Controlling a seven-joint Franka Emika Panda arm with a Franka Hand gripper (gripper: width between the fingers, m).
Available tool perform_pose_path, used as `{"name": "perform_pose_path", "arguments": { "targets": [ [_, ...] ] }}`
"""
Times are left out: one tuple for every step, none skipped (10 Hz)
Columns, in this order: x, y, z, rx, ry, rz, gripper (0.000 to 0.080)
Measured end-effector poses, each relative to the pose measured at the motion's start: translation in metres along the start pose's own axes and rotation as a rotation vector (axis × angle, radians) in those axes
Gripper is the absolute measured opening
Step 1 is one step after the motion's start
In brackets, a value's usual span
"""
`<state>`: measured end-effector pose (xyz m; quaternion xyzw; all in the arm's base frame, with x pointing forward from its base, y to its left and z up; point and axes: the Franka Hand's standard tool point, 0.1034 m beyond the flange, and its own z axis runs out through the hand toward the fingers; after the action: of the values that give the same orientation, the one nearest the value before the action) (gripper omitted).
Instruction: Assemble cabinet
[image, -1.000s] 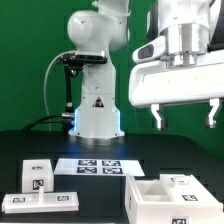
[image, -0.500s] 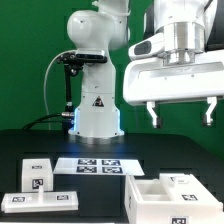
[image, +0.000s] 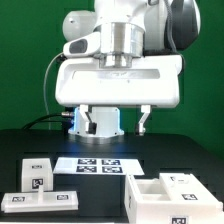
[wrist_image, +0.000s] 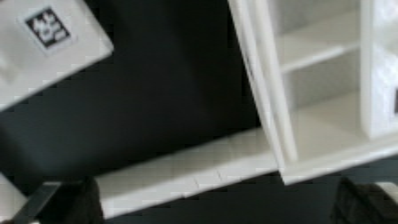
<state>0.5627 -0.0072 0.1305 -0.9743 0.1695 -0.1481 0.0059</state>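
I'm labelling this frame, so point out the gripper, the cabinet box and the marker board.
gripper (image: 115, 126), exterior view, midway between its fingertips.
cabinet box (image: 145, 208), exterior view, on its front wall.
marker board (image: 97, 165), exterior view, on its middle.

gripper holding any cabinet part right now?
No: the gripper hangs open and empty, clear of the cabinet box resting on the table.

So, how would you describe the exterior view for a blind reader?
An open, empty pincer hangs above a black table. Below: tagged white panels at the exterior view's left, marker board centre, divided cabinet box at its right.
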Motion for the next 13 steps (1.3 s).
{"name": "perform_pose_path", "arguments": {
  "targets": [
    [0.002, -0.004, -0.002, 0.005, 0.007, -0.006, 0.0649],
    [0.002, -0.005, -0.003, 0.005, 0.007, -0.006, 0.0649],
    [0.001, -0.004, -0.002, 0.004, 0.006, -0.005, 0.0649],
    [0.002, 0.000, -0.001, 0.000, 0.006, -0.007, 0.0649],
    [0.009, 0.022, 0.006, -0.018, 0.004, -0.087, 0.0649],
    [0.021, 0.045, 0.015, -0.041, 0.005, -0.113, 0.0649],
    [0.027, 0.061, 0.024, -0.044, 0.000, -0.137, 0.0649],
    [0.027, 0.071, 0.031, -0.037, -0.025, -0.112, 0.0649],
    [0.032, 0.082, 0.034, -0.021, -0.053, -0.072, 0.0649],
    [0.035, 0.080, 0.033, -0.023, -0.039, -0.075, 0.0649],
    [0.033, 0.077, 0.034, -0.022, -0.040, -0.081, 0.0649],
    [0.033, 0.078, 0.034, -0.023, -0.040, -0.079, 0.0649],
    [0.033, 0.083, 0.035, -0.027, -0.044, -0.127, 0.0649]
  ]
}}
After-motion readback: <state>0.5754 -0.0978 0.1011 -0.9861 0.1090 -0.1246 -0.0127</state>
